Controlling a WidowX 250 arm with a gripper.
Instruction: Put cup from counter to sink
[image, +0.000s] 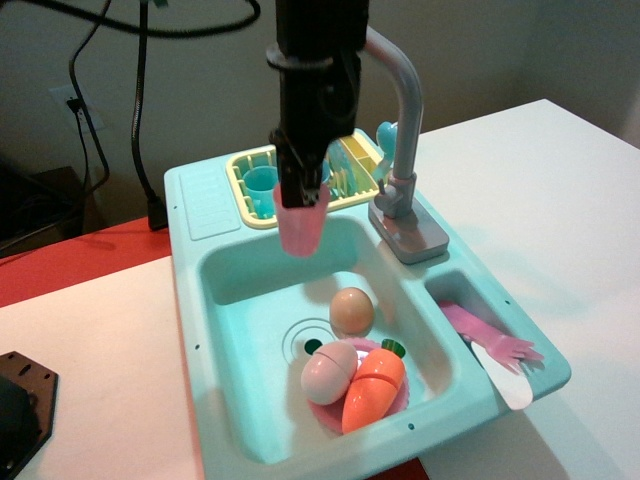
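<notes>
My gripper (300, 190) is shut on the rim of the small translucent pink cup (302, 230) and holds it upright in the air over the back of the light-teal sink (235, 290). The cup hangs clear of the basin floor. The counter ledge (208, 200) at the back left of the sink unit, where the cup stood, is bare. In the basin lie a tan egg (351, 310), a white and pink egg (329, 371) and a toy carrot (373, 390) near the round drain (304, 343).
A yellow dish rack (250, 186) with a teal cup stands behind the basin, partly hidden by the arm. The grey faucet (402, 130) rises at the right of the gripper. A pink fork and white knife (495, 352) lie in the narrow side compartment.
</notes>
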